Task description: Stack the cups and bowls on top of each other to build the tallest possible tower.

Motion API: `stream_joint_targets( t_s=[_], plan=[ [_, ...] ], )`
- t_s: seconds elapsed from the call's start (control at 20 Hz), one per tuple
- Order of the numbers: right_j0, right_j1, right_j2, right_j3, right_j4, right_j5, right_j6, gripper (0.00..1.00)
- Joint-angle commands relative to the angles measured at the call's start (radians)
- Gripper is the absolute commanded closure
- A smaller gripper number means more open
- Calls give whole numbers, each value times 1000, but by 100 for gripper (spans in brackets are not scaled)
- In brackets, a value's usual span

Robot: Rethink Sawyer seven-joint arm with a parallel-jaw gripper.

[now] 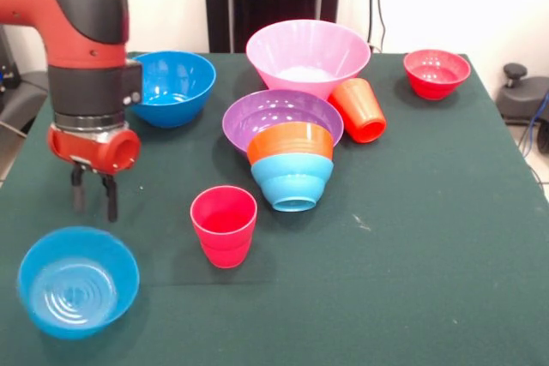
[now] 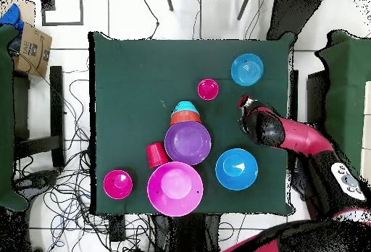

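My gripper (image 1: 93, 196) hangs open and empty just above the table, beyond the small blue bowl (image 1: 77, 282), near its far rim. In the overhead view the gripper (image 2: 244, 103) is beside that bowl (image 2: 247, 69). The pinkish-red cup (image 1: 224, 225) stands upright at the middle front. The orange bowl (image 1: 290, 141) and light-blue bowl (image 1: 292, 180) are nested together, tipped with their bases towards the camera, leaning on the purple bowl (image 1: 273, 112). The orange-red cup (image 1: 360, 109) lies on its side against the large pink bowl (image 1: 307, 56).
The deep blue bowl (image 1: 174, 86) stands at the far left, behind my arm. The small red bowl (image 1: 436, 72) sits at the far right corner. The green table's (image 1: 429, 263) front right has open room. Cables lie on the floor (image 2: 65, 191) around it.
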Motion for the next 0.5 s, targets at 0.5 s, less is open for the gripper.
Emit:
stream_joint_targets(
  t_s=[0.5],
  plan=[
    [-6, -19, 129, 83, -47, 100, -125, 0]
  ],
)
